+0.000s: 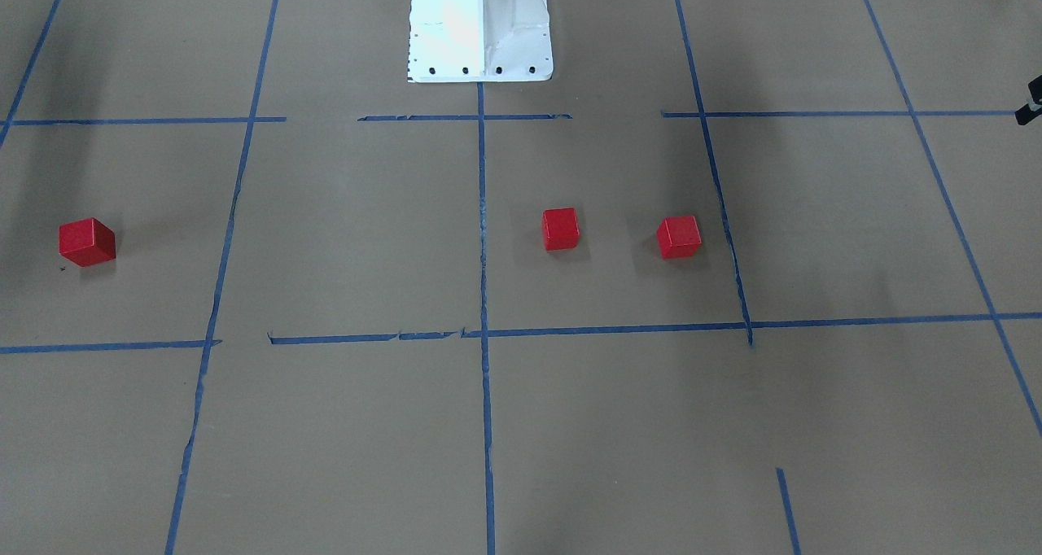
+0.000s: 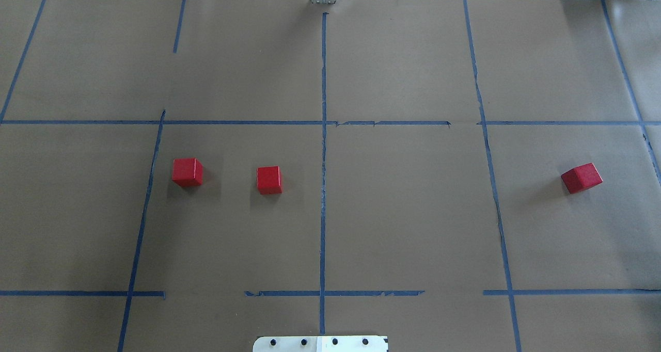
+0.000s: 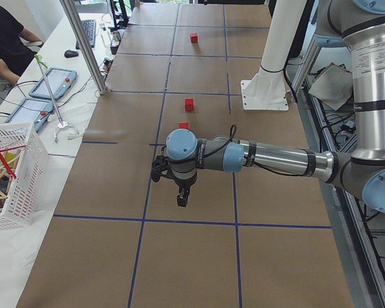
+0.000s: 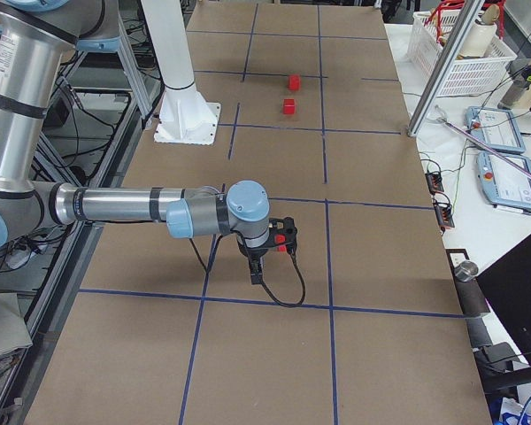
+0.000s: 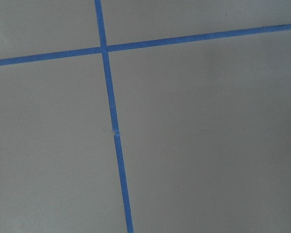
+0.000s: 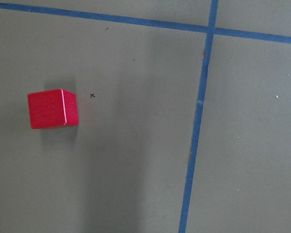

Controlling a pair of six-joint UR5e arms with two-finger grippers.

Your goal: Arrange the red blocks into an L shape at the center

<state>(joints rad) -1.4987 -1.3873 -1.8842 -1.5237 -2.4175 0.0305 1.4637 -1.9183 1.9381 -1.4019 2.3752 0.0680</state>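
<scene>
Fingers of the left gripper (image 3: pixel 181 199): shown only small and from the side, too small to tell whether parted or closed. Fingers of the right gripper (image 4: pixel 257 274): likewise, the gap is not readable. One red block (image 4: pixel 283 237): just beyond the right fingers, partly hidden behind the gripper body and its cable. White robot base (image 1: pixel 480 26): upper part cut off by the top edge. A dark part (image 1: pixel 1031 103): cut off by the right edge, unidentifiable. A person (image 3: pixel 6 38): cut off by the left edge, well apart from the left fingers.
</scene>
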